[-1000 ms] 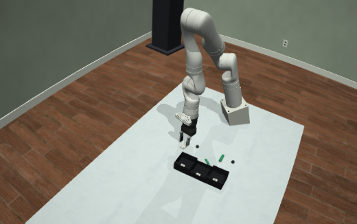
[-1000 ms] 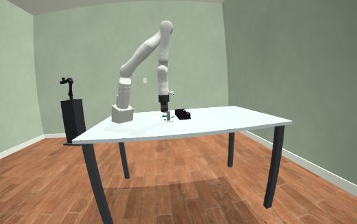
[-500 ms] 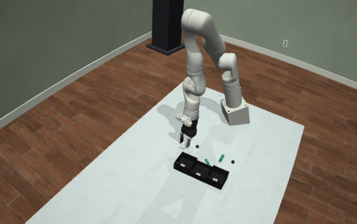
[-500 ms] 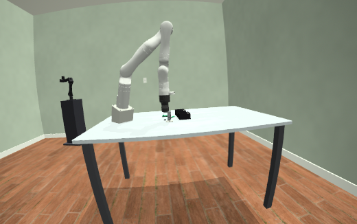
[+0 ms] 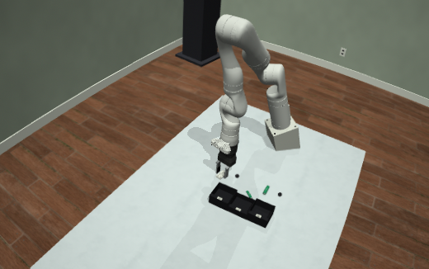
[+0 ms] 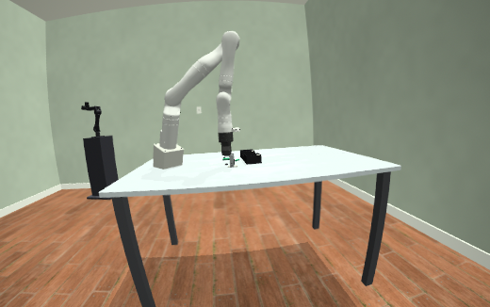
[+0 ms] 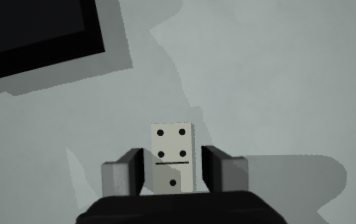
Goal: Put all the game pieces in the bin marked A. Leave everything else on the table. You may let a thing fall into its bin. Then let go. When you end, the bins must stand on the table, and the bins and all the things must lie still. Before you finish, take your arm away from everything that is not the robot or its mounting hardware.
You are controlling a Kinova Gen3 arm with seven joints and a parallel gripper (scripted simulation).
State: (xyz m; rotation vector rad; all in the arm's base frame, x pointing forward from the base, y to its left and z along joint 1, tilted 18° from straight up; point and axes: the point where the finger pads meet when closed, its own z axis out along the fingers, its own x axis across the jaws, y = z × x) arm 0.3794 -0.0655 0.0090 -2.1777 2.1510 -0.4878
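A white domino point(image 7: 172, 150) point(image 5: 221, 175) lies flat on the table, with four pips on its far half and one on its near half. My gripper point(image 7: 173, 163) point(image 5: 223, 172) point(image 6: 226, 157) is open and low over the table. Its fingers stand on either side of the domino's near half without gripping it. Three black bins point(image 5: 247, 215) point(image 6: 251, 156) stand in a row just in front of the gripper; their labels are too small to read. One bin corner point(image 7: 45, 30) shows at the top left of the wrist view. Two small black round pieces point(image 5: 237, 176) point(image 5: 280, 193) lie behind the bins.
Two small green things point(image 5: 248, 193) point(image 5: 266, 190) lie behind the bins, one leaning at a bin's rim. The arm's base block point(image 5: 283, 137) stands at the back of the white table point(image 5: 124, 214). A black pedestal point(image 5: 200, 29) stands on the floor beyond the table.
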